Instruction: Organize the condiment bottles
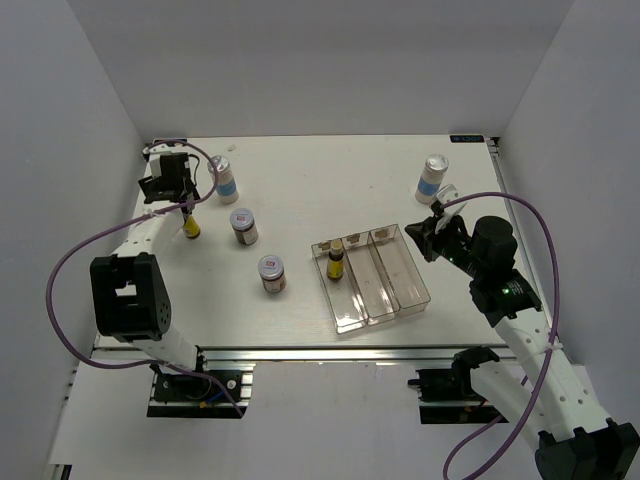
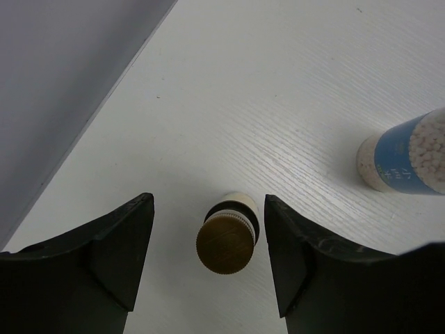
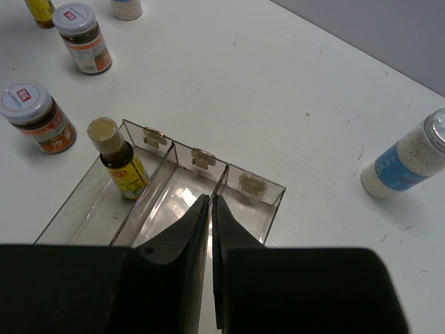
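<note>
**Surface and room.** The surface [image 1: 320, 170] was a white board with a fine wood-grain texture. Plain pale grey walls [image 1: 320, 60] enclosed it on the left, far and right sides.

**Left pincer** [image 2: 208, 205]. Its black, wedge-shaped fingers stood apart, one on each side of the first yellow bottle [image 2: 227, 239], touching neither side of it. This thin bottle stood upright at the far left of the surface and had a round, ribbed, bronze-brown cap. Near it, to the right and farther back, stood the left white bottle [image 2: 400, 156]. It was a cylinder with a blue label and a speckled, granular white look.

**Right pincer** [image 3: 211, 209]. Its black fingers were together, with only a thin slit between them, and gripped nothing. It hung by the far right corner of the tray [image 3: 272, 212].

**Tray.** The tray was clear rigid plastic, rectangular, and divided into three long slots. The second yellow bottle [image 3: 118, 163] stood upright at the far end of the left slot, showing a dark neck and a yellow label.

**Other containers.**
- The near brown jar [image 3: 38, 118] and the far brown jar [image 3: 83, 38] were short and round, with silver lids and orange-red labels. They stood left of the tray, apart from each other.
- The right white bottle [image 3: 410, 156], silver-capped, stood at the far right, well apart from the tray.
</note>
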`<action>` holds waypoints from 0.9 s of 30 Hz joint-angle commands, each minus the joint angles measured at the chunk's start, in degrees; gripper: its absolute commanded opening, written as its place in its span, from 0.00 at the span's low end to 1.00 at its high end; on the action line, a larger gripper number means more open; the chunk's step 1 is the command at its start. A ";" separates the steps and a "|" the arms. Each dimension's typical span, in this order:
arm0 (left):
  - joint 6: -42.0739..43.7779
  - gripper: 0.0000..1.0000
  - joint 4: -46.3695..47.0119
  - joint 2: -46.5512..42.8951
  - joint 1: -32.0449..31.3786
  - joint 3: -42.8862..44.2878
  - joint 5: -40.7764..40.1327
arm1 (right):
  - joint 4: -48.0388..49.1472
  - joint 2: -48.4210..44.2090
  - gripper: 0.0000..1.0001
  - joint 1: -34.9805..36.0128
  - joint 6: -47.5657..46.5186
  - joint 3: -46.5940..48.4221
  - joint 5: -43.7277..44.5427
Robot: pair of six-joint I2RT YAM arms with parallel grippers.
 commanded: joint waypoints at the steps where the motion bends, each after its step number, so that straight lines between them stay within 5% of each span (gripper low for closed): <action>1: -0.40 0.75 0.84 -1.15 -0.09 -0.71 1.05 | 1.52 0.02 0.11 -0.07 0.62 -0.21 -0.51; 6: -0.14 0.71 1.63 -1.59 -0.09 -1.76 2.64 | 1.52 0.11 0.11 -0.16 0.71 -0.13 -0.51; 9: 0.13 0.61 1.63 -1.41 -0.09 -1.76 3.16 | 1.52 0.19 0.11 -0.07 0.71 -0.21 -0.51; 22: 0.39 0.00 0.58 -7.29 -0.09 -1.76 5.62 | 1.43 -0.24 0.11 -0.07 0.71 -0.13 -0.51; 27: 0.92 0.00 -0.30 -17.73 -0.09 -1.24 8.87 | 1.43 -0.16 0.11 -0.07 0.89 -0.13 -0.86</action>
